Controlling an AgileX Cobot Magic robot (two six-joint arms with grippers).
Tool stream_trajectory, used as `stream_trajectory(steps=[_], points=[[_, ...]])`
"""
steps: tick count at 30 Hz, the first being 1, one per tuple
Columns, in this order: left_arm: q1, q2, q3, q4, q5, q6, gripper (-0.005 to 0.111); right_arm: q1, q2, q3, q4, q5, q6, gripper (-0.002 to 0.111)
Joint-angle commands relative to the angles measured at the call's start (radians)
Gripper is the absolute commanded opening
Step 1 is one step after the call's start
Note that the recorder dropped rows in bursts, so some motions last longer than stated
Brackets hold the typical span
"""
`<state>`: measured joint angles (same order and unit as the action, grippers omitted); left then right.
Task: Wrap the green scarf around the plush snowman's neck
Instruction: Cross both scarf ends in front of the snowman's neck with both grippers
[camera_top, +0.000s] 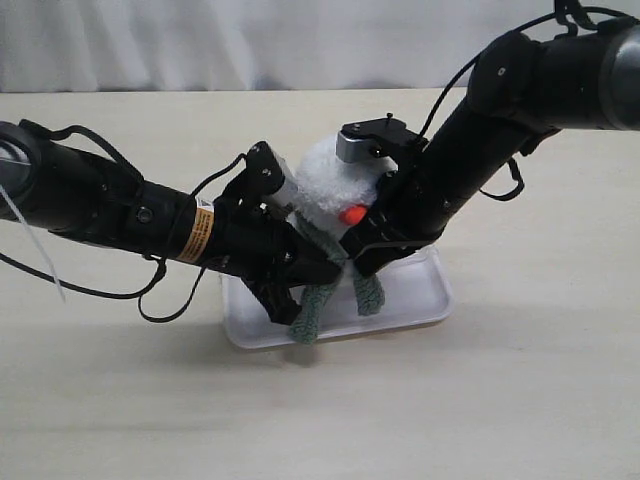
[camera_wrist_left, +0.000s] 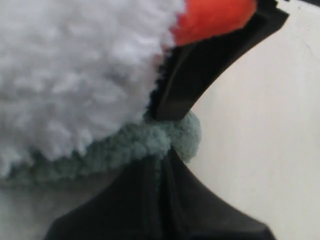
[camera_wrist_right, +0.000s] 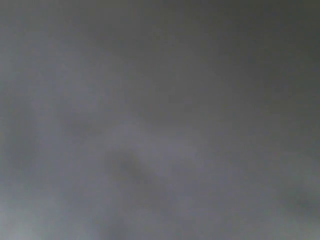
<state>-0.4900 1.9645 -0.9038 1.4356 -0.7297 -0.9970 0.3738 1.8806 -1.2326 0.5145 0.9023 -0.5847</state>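
The plush snowman (camera_top: 330, 178) stands in a white tray (camera_top: 425, 300), its orange nose (camera_top: 351, 214) facing front. Both arms crowd its front. The green scarf (camera_top: 314, 310) runs under the head, and two ends hang into the tray. My left gripper (camera_top: 325, 270) is shut on the scarf just below the head. In the left wrist view the scarf (camera_wrist_left: 125, 147) bunches under the white plush (camera_wrist_left: 75, 75), pinched at my left gripper (camera_wrist_left: 167, 160). A black finger (camera_wrist_left: 200, 75) of my right gripper (camera_top: 362, 255) touches the scarf under the nose (camera_wrist_left: 215, 17). The right wrist view is a grey blur.
The tray (camera_wrist_left: 270, 125) sits on a pale wooden table (camera_top: 520, 400). Black cables loop off both arms near the tray. A white wall or curtain closes off the back.
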Motion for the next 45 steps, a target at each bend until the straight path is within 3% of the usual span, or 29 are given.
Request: stream_trajectory(steps=[1, 7, 10, 16, 21, 35, 40, 45], points=[[-0.006, 0.001, -0.007, -0.020, -0.078, 0.025, 0.000, 0.001, 0.001, 0.001, 0.082, -0.016, -0.082, 0.011], [-0.006, 0.001, -0.007, -0.016, -0.061, 0.049, 0.000, 0.001, 0.001, 0.001, 0.108, -0.013, -0.100, 0.040], [-0.006, 0.001, -0.007, -0.016, -0.066, 0.067, 0.002, 0.001, 0.001, 0.001, 0.109, -0.004, -0.100, 0.047], [-0.006, 0.001, -0.007, 0.028, -0.108, 0.082, 0.033, 0.001, 0.001, 0.001, 0.132, -0.001, -0.100, 0.049], [-0.006, 0.001, -0.007, 0.089, -0.049, 0.082, 0.049, 0.001, 0.001, 0.001, 0.132, 0.023, -0.100, 0.049], [-0.006, 0.001, -0.007, 0.119, -0.230, 0.138, 0.053, 0.001, 0.025, 0.003, 0.196, 0.023, -0.128, 0.049], [-0.006, 0.001, -0.007, 0.119, -0.185, 0.138, 0.053, 0.001, 0.049, 0.003, 0.195, 0.023, -0.112, 0.041], [-0.006, 0.001, -0.007, 0.126, -0.141, 0.138, 0.053, 0.001, 0.047, 0.001, 0.131, 0.014, -0.112, 0.009]])
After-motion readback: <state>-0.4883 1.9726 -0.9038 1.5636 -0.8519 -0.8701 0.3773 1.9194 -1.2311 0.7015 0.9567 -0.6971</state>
